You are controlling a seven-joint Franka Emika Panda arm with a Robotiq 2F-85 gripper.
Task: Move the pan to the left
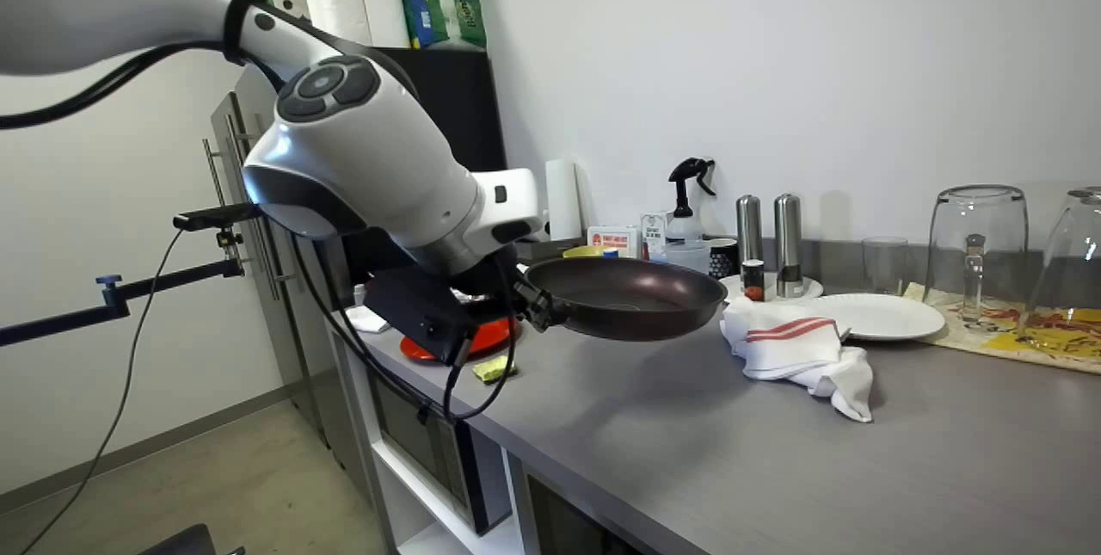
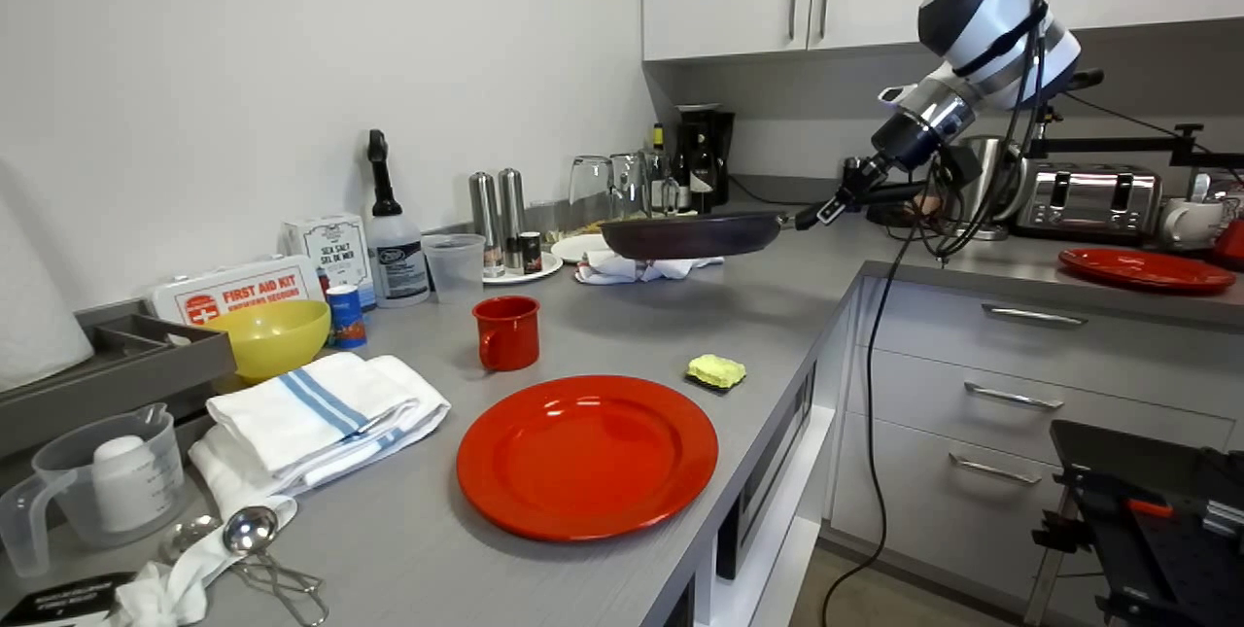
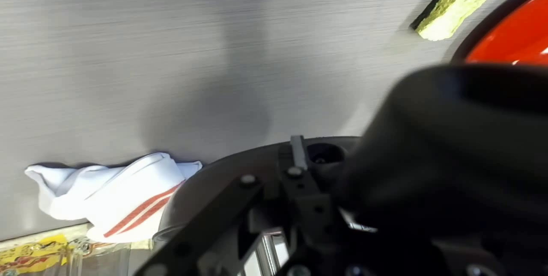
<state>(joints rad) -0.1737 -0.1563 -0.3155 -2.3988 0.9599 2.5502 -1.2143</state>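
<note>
The pan is large, round and black with a dark brownish inside. It shows in both exterior views, as the pan (image 1: 632,290) and the pan (image 2: 692,236), held roughly level in the air above the grey counter. My gripper (image 1: 550,311) is shut on its handle near the pan body; the gripper (image 2: 826,210) shows this too. In the wrist view the pan's rim (image 3: 222,177) lies behind the fingers, and the blurred dark handle (image 3: 454,139) fills the right side. One finger of the gripper (image 3: 314,162) shows there; the handle hides the other.
A white towel with red stripes (image 1: 800,353) lies beside the pan, with a white plate (image 1: 873,316) behind it. A yellow sponge (image 2: 716,371), a red plate (image 2: 588,457) and a red mug (image 2: 507,332) stand on the counter. Tall grinders (image 1: 787,241) stand near the wall.
</note>
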